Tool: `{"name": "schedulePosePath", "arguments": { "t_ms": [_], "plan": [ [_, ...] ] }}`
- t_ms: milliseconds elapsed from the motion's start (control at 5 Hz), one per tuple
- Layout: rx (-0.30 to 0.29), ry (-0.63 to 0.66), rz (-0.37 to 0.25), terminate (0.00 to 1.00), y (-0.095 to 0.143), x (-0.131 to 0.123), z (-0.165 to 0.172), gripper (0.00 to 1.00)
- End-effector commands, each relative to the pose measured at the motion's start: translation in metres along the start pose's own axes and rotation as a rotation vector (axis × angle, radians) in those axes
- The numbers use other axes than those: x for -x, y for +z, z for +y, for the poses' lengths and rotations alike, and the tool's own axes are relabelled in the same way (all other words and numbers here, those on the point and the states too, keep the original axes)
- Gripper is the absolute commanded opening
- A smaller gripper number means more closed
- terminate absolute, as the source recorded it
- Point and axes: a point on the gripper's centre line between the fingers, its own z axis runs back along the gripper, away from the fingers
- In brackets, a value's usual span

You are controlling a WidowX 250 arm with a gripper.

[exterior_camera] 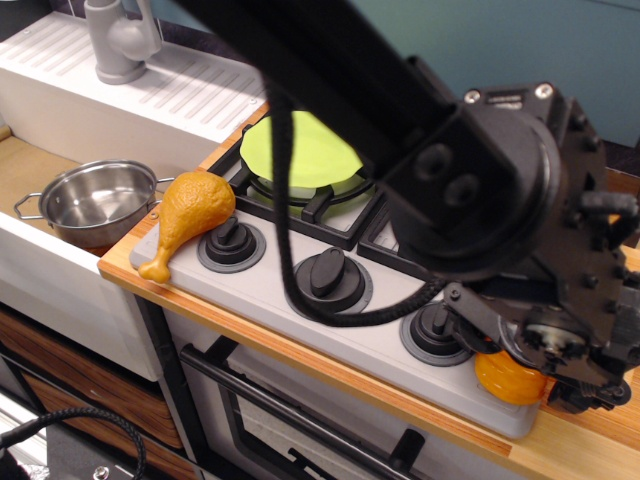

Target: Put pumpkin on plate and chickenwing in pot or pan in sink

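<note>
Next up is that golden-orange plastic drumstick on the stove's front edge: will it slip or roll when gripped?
The golden-orange plastic drumstick looks rigid and probably light, being a moulded toy. Its glossy, rounded fat end may slip between fingers. It lies by the grey stove front, thin bone end at the edge, so a nudge could pivot it off.

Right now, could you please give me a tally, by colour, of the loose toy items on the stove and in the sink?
Orange: 2, the chickenwing and the pumpkin, which is mostly hidden under the end effector
Lime green: 1, the plate
Silver: 1, the pot
Total: 4
</note>
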Motion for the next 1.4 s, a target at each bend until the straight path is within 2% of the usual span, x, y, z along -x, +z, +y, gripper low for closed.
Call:
{"name": "schedulePosePath", "arguments": {
  "t_ms": [0, 200, 600, 1000, 1200],
  "plan": [
    [-0.020, 0.007, 0.010, 0.00, 0.000, -0.007, -0.003, 0.00],
    [-0.023, 0.004, 0.016, 0.00, 0.004, -0.008, -0.004, 0.00],
    [-0.031, -0.008, 0.070, 0.00, 0.031, -0.014, 0.002, 0.00],
    [-0.044, -0.027, 0.120, 0.00, 0.058, -0.027, 0.015, 0.00],
    [-0.046, -0.056, 0.124, 0.00, 0.064, -0.036, 0.028, 0.00]
  ]
}}
